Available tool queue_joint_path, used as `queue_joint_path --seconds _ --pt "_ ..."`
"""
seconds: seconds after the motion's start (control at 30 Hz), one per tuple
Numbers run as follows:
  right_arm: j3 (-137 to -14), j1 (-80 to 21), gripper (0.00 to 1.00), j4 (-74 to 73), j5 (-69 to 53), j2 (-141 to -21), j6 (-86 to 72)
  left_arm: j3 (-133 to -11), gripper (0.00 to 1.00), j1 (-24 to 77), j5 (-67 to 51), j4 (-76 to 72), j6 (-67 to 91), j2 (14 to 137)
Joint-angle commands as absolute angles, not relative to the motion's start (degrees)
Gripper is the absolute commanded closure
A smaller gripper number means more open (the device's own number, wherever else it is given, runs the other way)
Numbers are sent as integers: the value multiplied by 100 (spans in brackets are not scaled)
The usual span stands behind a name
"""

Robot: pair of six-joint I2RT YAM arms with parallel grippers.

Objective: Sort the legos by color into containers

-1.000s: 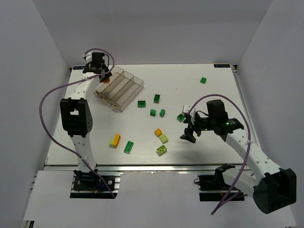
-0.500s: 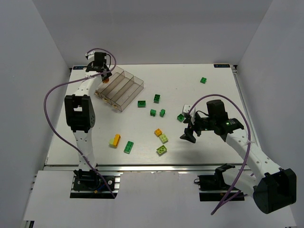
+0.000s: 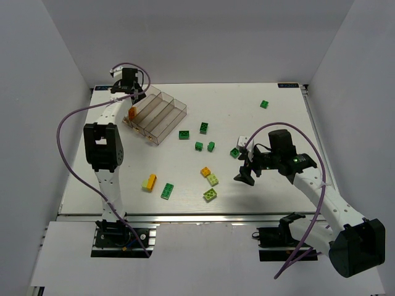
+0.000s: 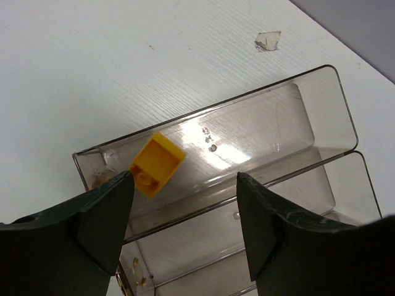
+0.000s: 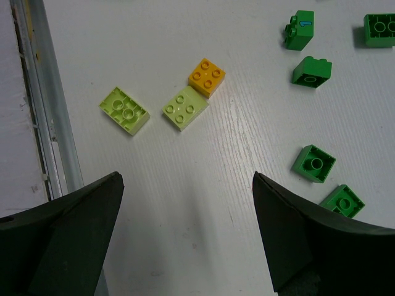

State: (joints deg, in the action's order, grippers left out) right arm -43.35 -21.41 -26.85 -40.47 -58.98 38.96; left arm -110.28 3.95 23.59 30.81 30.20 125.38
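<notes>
The clear tray (image 3: 168,115) of three long compartments lies at the table's far left. My left gripper (image 3: 131,97) hovers over its left end, open and empty. In the left wrist view its jaws (image 4: 185,185) stand wide apart above the tray (image 4: 278,123), and an orange-yellow brick (image 4: 157,163) lies tilted in the end compartment; it shows in the top view too (image 3: 131,111). My right gripper (image 3: 245,171) is open and empty above the table, right of an orange brick (image 5: 207,77) and two lime bricks (image 5: 185,107) (image 5: 124,110). Dark green bricks (image 5: 315,163) lie scattered nearby.
More dark green bricks lie mid-table (image 3: 184,134) (image 3: 203,127) and one at the far right (image 3: 264,103). A yellow-orange brick (image 3: 149,182) and a green one (image 3: 167,192) lie near the front left. A metal rail (image 5: 43,105) marks the table's near edge.
The orange-yellow brick has left my left gripper's jaws and dropped into the tray's end compartment. The right arm has not moved.
</notes>
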Motion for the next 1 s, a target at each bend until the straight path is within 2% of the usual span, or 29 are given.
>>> queue_joint_path --seconds 0.0,0.07,0.17,0.2,0.3,0.33,0.4,0.43,0.5,0.53,0.6,0.67,0.8,0.97 --pt "-4526 -2153 11 -2593 -4096 -5827 3876 -11057 23 360 2487 3067 2979 12244" --pt "-4535 -2153 11 -2593 -4104 -5810 3867 -10996 27 360 2461 3076 2997 12051" --pt "-4526 -2153 11 -2593 -4122 -5783 3850 -10365 40 352 2224 2954 3015 11410" --pt "-4526 -2153 11 -2593 -4148 -5783 3841 -10093 49 360 2032 2797 3023 11173" --pt "-4483 -2153 13 -2575 -4271 -5739 3806 -8618 64 360 1506 2332 3085 10023" --pt "-4448 -2153 14 -2566 -4315 -5722 3771 -7778 65 360 1346 2207 3094 9706" --pt "-4404 -2153 18 -2558 -4464 -5713 3674 -7000 65 360 1039 1988 3137 8766" --pt "-4360 -2153 20 -2549 -4491 -5730 3648 -6283 61 360 680 1943 3216 8467" --pt "-4316 -2153 28 -2496 -4517 -5757 3490 -5672 50 378 397 1968 3374 7643" --pt "-4298 -2153 31 -2374 -4491 -5766 3385 -5399 37 378 169 2030 3453 7385" --pt "-4272 -2153 40 -2242 -4404 -5853 3104 -4696 29 422 9 2144 3559 6702" --pt "-4271 -2162 40 -2171 -4368 -5950 2998 -4204 23 483 -411 2215 3682 6304" --pt "-4333 -2259 30 -2118 -4228 -6126 2778 -3903 19 964 -685 2548 3797 5714" --pt "-4377 -2364 26 -2144 -4192 -6223 2716 -3990 20 1959 -229 2961 3885 5756"
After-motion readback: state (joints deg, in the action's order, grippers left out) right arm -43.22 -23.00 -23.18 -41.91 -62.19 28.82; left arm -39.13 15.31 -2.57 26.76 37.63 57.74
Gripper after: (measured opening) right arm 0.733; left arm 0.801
